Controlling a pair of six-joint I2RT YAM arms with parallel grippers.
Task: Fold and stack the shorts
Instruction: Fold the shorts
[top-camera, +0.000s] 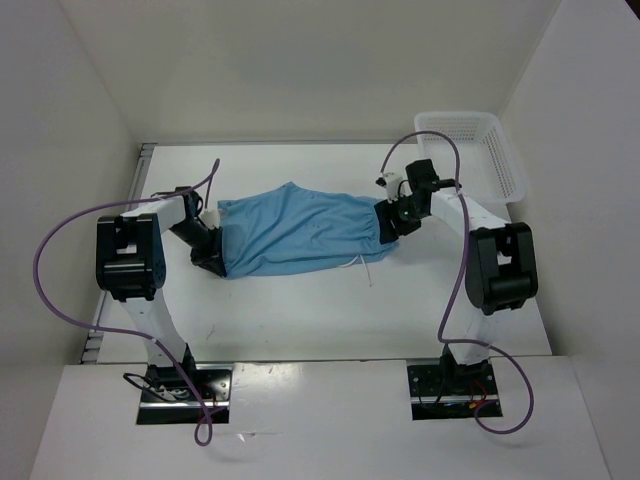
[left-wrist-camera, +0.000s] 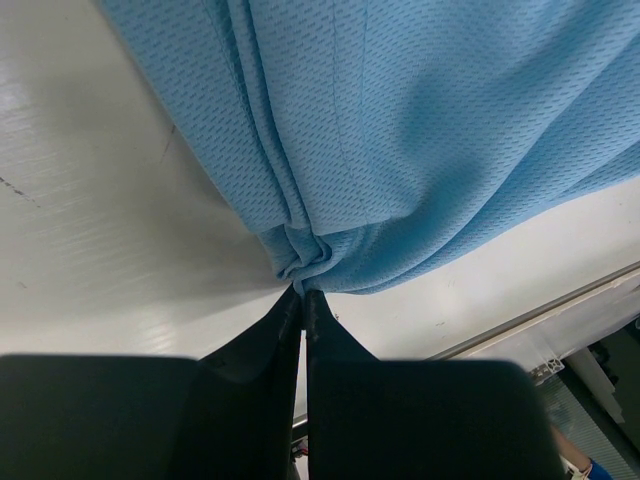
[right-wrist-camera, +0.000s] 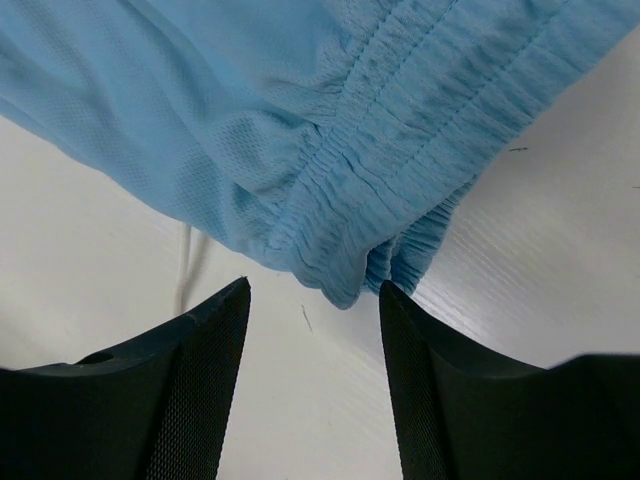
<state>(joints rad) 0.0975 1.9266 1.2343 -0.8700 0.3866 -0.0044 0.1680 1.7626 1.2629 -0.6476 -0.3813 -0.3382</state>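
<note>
The sky-blue shorts (top-camera: 300, 230) lie stretched across the middle of the white table, leg hems to the left and gathered waistband to the right. My left gripper (top-camera: 212, 258) is shut on a bunched fold of the leg fabric (left-wrist-camera: 300, 250); its jaws meet right at the cloth in the left wrist view (left-wrist-camera: 302, 292). My right gripper (top-camera: 390, 225) is open at the waistband end. In the right wrist view (right-wrist-camera: 314, 290) its fingers stand apart, with the elastic waistband (right-wrist-camera: 400, 160) just beyond the tips and not gripped. A thin white drawstring (right-wrist-camera: 183, 265) trails beside it.
A white plastic basket (top-camera: 478, 150) stands at the back right corner of the table (top-camera: 300, 320). White walls enclose the table on the left, back and right. The drawstring end (top-camera: 362, 266) hangs off the shorts' near edge.
</note>
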